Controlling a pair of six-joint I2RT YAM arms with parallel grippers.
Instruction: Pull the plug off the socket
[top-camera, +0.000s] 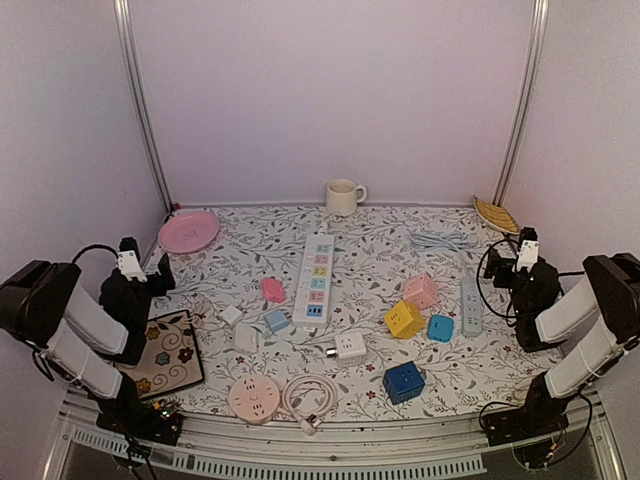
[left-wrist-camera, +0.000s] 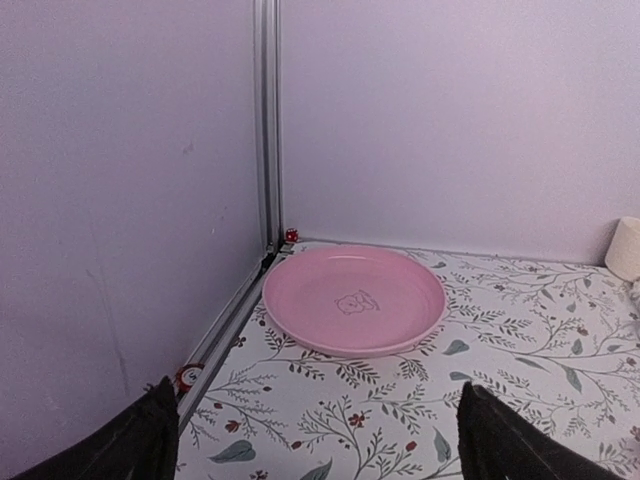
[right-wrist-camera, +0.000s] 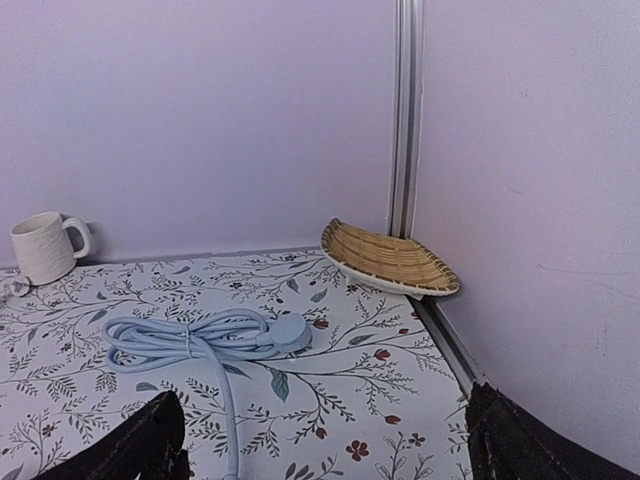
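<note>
2 arms, one per side of the table. Left gripper (left-wrist-camera: 317, 388): fingers spread all the way, nothing between them, aimed at the far-left corner. Right gripper (right-wrist-camera: 325, 393): same, spread wide, nothing held, aimed at the far-right corner. Both well apart from the sockets.

Nearest row:
- 1 round pink socket (top-camera: 253, 398) w/ 1 coiled pale cord (top-camera: 308, 393) just at its right
- 1 dark blue cube (top-camera: 403, 381) further right
- 1 dark floral mat (top-camera: 172, 352) at left, by the left arm

Mid-table:
- 3 small white blocks (top-camera: 349, 346), 1 pale blue block (top-camera: 276, 320), 1 flat pink piece (top-camera: 272, 290)
- Right of ctr, 3 more cubes: yellow cube (top-camera: 403, 319), teal cube (top-camera: 440, 327), pink cube (top-camera: 421, 291)
- 2 strips. White power strip (top-camera: 316, 265) runs near-to-far at ctr w/ coloured outlet panels. Grey strip (top-camera: 471, 303) lies at right, roughly parallel.
- A dark blue piece (top-camera: 313, 312) sits on the white strip's near end, pale blue block just beside it on the left. Can't tell from above if that piece is a seated plug or a panel.

Far: 1 bundled pale blue cable (right-wrist-camera: 190, 338) on the cloth.

Containers, 3:
- pink plate (left-wrist-camera: 350, 348), far left, only a small drawn outline at its middle
- wicker tray (right-wrist-camera: 400, 285), far-right corner, woven inside showing
- cream mug (top-camera: 343, 196), at the back wall, handle to the right, contents can't tell
</note>
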